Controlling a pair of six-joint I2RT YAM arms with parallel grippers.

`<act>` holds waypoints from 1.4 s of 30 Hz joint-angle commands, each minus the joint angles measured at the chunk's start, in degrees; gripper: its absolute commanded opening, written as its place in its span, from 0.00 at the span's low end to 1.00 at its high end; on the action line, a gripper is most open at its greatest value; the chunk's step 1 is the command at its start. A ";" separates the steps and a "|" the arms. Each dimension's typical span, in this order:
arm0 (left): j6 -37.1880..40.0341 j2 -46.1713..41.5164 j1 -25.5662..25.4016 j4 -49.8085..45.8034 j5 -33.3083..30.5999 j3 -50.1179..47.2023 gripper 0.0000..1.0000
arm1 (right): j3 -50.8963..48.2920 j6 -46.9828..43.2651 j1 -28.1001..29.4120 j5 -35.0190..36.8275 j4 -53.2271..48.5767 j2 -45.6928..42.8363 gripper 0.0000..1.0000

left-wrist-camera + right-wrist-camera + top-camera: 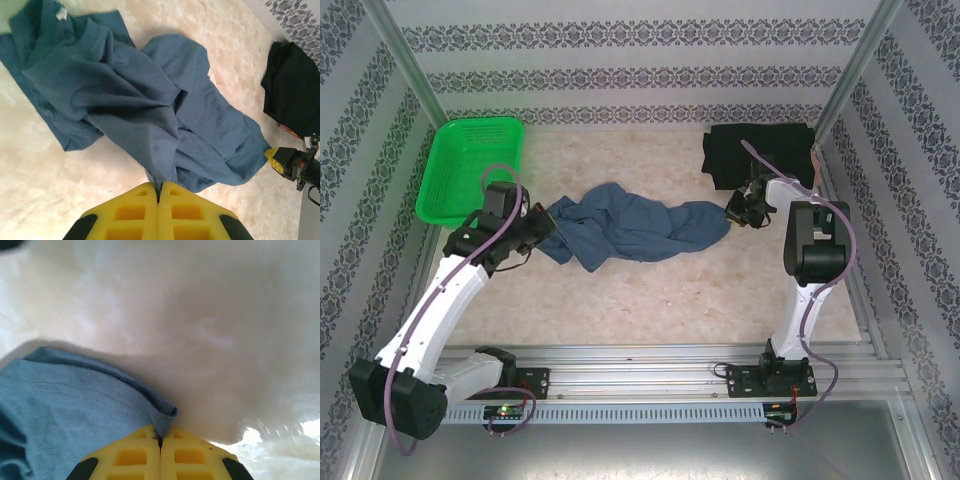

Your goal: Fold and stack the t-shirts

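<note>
A crumpled slate-blue t-shirt (630,228) lies stretched across the middle of the table. My left gripper (542,224) is shut on its left end; in the left wrist view the yellow jaws (158,191) pinch a fold of blue t-shirt (150,110). At the shirt's right end my right gripper (733,210) is shut on the hem, and the right wrist view shows the blue t-shirt's (65,405) corner nipped between its fingers (160,440). A folded black t-shirt (758,153) rests at the back right, also in the left wrist view as a black t-shirt (292,92).
A bright green lattice basket (470,165) sits at the back left corner. Patterned walls close in the table on three sides. Bare beige tabletop (650,300) lies in front of the shirt.
</note>
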 commanded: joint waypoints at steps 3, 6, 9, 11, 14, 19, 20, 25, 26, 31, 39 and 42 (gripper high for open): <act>6.38 -1.81 2.83 -5.43 -2.11 9.83 0.00 | 1.70 3.71 -1.41 -3.19 4.28 -11.50 0.00; 7.51 -1.62 4.21 -5.47 -3.00 15.04 0.00 | 1.95 5.14 -3.07 -6.06 4.94 -19.90 0.00; 8.25 -1.07 4.96 -4.07 -4.06 19.74 0.00 | 2.74 6.81 -4.74 -9.45 6.34 -27.81 0.00; 8.90 -0.67 5.21 -2.56 -4.76 22.59 0.00 | 3.77 8.11 -5.97 -10.76 6.29 -32.08 0.00; 10.33 0.12 5.76 -0.25 -5.63 27.45 0.00 | 4.78 11.51 -8.83 -13.94 7.82 -37.66 0.00; 12.28 2.01 6.96 2.96 -4.89 36.85 0.00 | 10.55 14.05 -13.23 -19.00 6.91 -44.24 0.00; 12.36 2.40 6.96 3.76 -4.18 38.37 0.00 | 11.53 14.47 -13.64 -19.62 6.77 -45.14 0.00; 11.67 4.23 6.97 7.41 -0.53 45.61 0.00 | 17.20 15.47 -14.66 -20.10 3.48 -50.28 0.00; 11.77 4.71 6.91 7.69 0.08 47.01 0.00 | 18.04 15.46 -14.68 -19.75 2.98 -51.12 0.00; 12.93 8.11 6.95 6.94 1.32 57.31 0.00 | 24.26 16.84 -15.25 -18.84 1.36 -53.14 0.00; 13.87 14.14 7.18 4.78 2.20 64.98 0.00 | 26.05 17.64 -15.88 -19.37 -0.07 -52.15 0.00; 13.52 15.63 7.78 5.62 3.46 65.81 0.00 | 25.08 18.02 -16.02 -19.34 1.02 -51.94 0.00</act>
